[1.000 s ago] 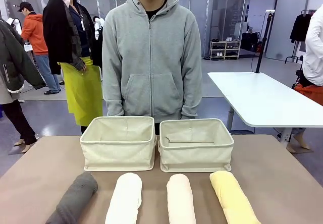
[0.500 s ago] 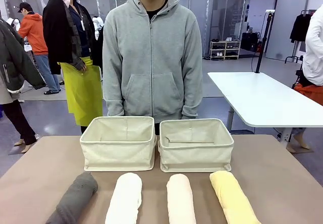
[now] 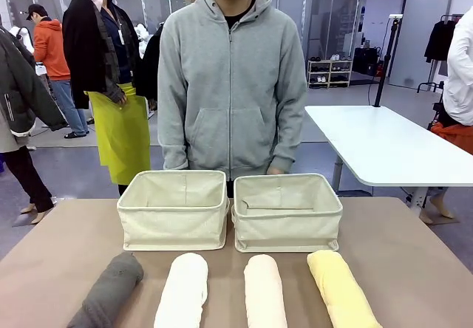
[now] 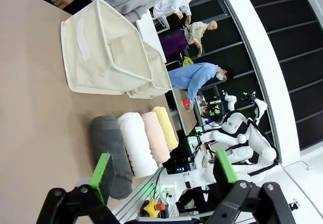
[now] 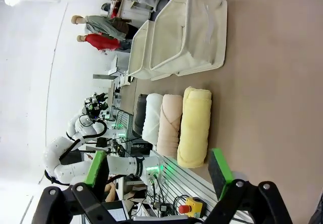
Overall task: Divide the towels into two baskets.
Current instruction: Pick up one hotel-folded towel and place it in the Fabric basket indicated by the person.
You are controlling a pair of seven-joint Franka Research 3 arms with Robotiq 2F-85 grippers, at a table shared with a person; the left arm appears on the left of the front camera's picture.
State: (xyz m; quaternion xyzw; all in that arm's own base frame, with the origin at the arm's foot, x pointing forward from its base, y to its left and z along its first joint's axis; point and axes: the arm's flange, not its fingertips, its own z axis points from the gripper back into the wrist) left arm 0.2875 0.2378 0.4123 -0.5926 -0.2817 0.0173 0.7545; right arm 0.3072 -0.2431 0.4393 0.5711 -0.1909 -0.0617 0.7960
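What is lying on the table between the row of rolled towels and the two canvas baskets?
Nothing visible. The dark grey towel, white towel, cream-peach towel and pale yellow towel lie in a row on the near side, and only a bare strip of table separates them from the left basket and right basket.

towels: soft rough terry cloth | baskets: matt cream canvas | table: smooth matt surface
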